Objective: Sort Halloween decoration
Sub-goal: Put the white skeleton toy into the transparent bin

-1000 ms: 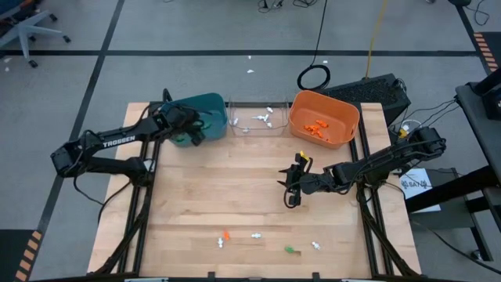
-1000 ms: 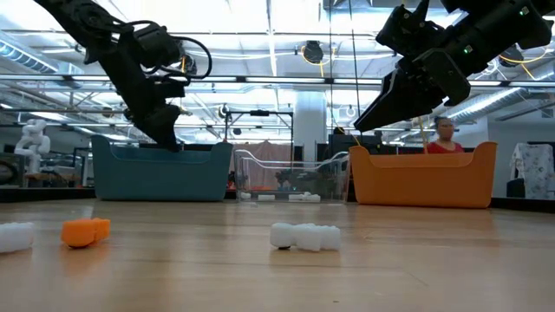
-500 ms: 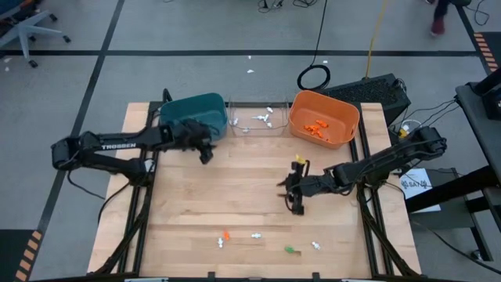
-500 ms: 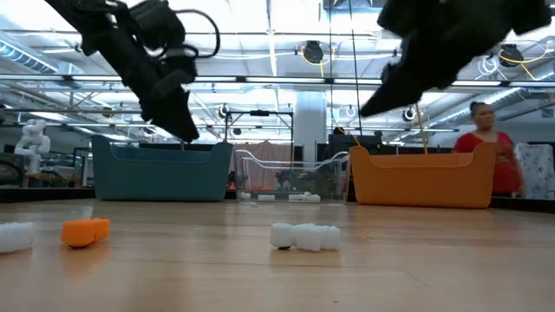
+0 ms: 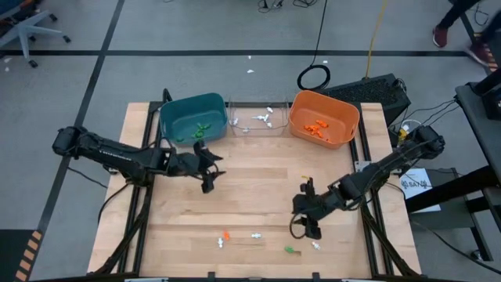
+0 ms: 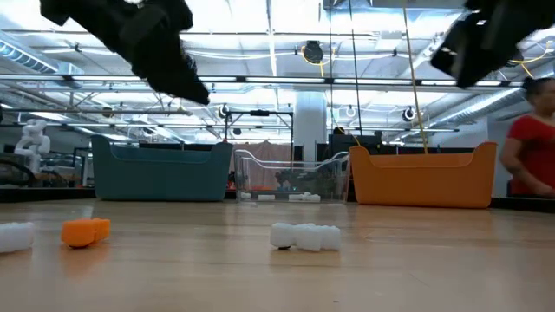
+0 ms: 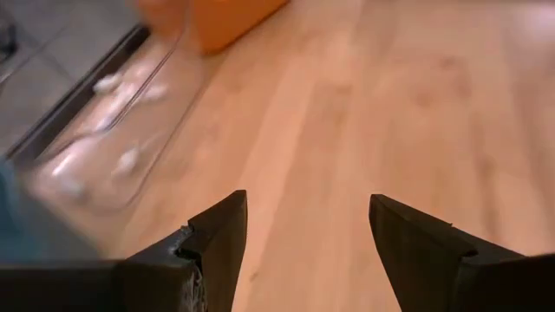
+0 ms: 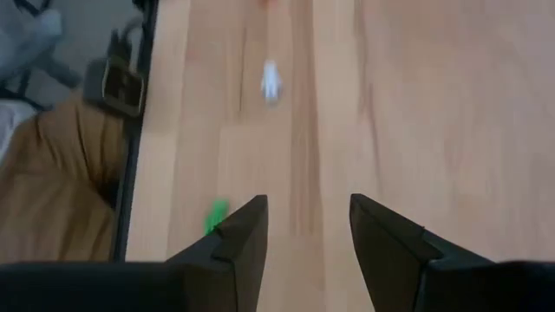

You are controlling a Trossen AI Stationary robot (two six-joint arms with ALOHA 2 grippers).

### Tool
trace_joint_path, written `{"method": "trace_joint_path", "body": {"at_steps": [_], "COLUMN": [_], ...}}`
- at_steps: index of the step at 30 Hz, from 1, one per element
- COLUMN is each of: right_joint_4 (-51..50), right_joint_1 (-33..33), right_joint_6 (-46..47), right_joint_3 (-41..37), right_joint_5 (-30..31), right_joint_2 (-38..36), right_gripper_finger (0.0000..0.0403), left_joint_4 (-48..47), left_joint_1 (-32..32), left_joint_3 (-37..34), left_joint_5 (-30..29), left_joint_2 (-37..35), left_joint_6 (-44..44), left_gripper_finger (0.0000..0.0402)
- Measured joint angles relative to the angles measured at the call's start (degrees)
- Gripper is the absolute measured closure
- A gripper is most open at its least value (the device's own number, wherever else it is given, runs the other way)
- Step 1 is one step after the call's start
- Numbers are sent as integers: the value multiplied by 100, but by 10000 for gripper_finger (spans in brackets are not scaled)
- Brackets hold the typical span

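Where bins (image 5: 192, 117) line wood: scattered trinkets (image 5: 255, 235).

We note three bins (image 5: 259, 119) in a row along the table's (image 5: 250, 176) 12 o'clock edge. Loose trinkets (image 5: 256, 235) lie near 6 o'clock. Left gripper (image 5: 208, 167) sits at 10, right gripper (image 5: 307, 218) at 4.

a grey floor (image 5: 235, 31) crossed by dark tape lines (image 5: 102, 63) surrounds the wooden tabletop (image 5: 250, 196). an office chair (image 5: 27, 31) stands at the far left corner, and a black cable loop (image 5: 313, 77) lies on the floor behind. in the low view, bright ceiling strip lights (image 6: 286, 17) run over steel beams and a white column (image 6: 308, 117). a person in red (image 6: 529, 143) stands at right.
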Motion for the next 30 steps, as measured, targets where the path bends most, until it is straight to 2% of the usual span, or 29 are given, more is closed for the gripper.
{"method": "trace_joint_path", "body": {"at_steps": [4,11,15,21,25,30], "right_joint_4": [-392,-1168,-1148,-434,-943,-1938], "right_joint_1": [279,583,806,1269,1504,1800], "right_joint_6": [379,1573,1881,1837,2233,2228], "right_joint_3": [5,5,7,11,322,1312], "right_joint_5": [-8,-59,-133,-119,-111,134], "right_joint_2": [2,28,223,789,1295,1898], "right_gripper_finger": [255,255,255,255,255,255], "left_joint_4": [410,452,567,1133,1547,2004], "left_joint_1": [-326,-592,-744,-1033,-1205,-1392], "left_joint_3": [3,-20,-28,-26,-33,-33], "left_joint_5": [2,2,-2,2,3,4], "left_joint_2": [0,74,244,601,856,1116], "left_joint_6": [52,454,451,474,466,456], "left_gripper_finger": [162,162,162,162,162,162]}}
